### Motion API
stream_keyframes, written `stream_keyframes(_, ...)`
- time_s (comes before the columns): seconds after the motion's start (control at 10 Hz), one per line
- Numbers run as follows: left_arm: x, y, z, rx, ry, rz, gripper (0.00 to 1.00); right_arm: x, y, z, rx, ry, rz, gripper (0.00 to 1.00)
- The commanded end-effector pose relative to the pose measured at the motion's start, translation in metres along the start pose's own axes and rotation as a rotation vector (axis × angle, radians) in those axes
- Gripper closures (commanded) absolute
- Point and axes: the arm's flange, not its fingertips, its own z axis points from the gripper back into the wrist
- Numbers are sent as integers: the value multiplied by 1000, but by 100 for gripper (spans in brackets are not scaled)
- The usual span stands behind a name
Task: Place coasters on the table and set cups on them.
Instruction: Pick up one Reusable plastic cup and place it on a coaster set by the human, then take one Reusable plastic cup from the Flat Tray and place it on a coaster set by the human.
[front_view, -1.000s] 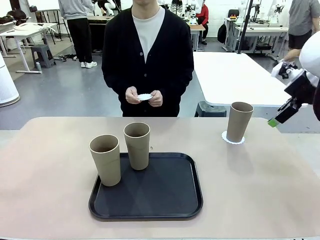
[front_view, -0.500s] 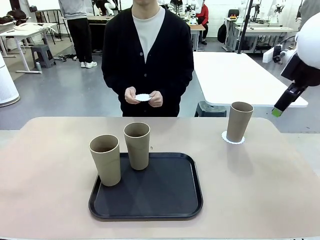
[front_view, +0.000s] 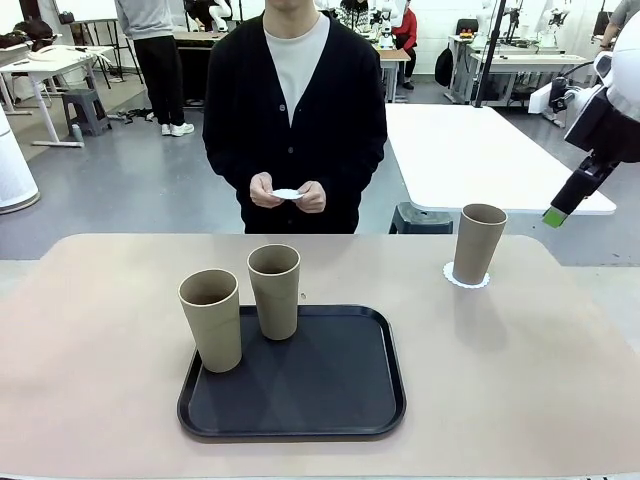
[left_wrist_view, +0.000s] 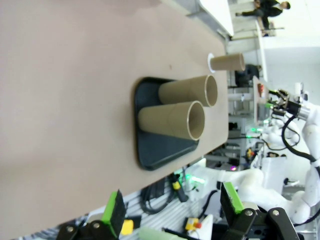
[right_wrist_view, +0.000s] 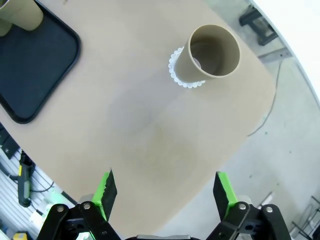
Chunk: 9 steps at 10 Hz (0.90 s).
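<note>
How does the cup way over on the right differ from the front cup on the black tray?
The right cup sits on the table; the front cup stands on the tray. The right cup has a white coaster under it; the front cup has none. The right cup stands alone; the front cup has another cup beside it. Both are upright, tan tumblers.

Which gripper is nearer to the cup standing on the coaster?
The right. The right gripper hangs high off the table's right end, near the cup; the left gripper is far off, with the tray between.
</note>
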Motion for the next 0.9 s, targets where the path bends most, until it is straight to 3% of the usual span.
stream_keyframes(0.0, 0, 0, 0, -9, -5, 1, 0, 1, 3, -1, -24, 11, -5, 0)
stream_keyframes(0.8, 0, 0, 0, -9, -5, 1, 0, 1, 3, -1, -24, 11, -5, 0)
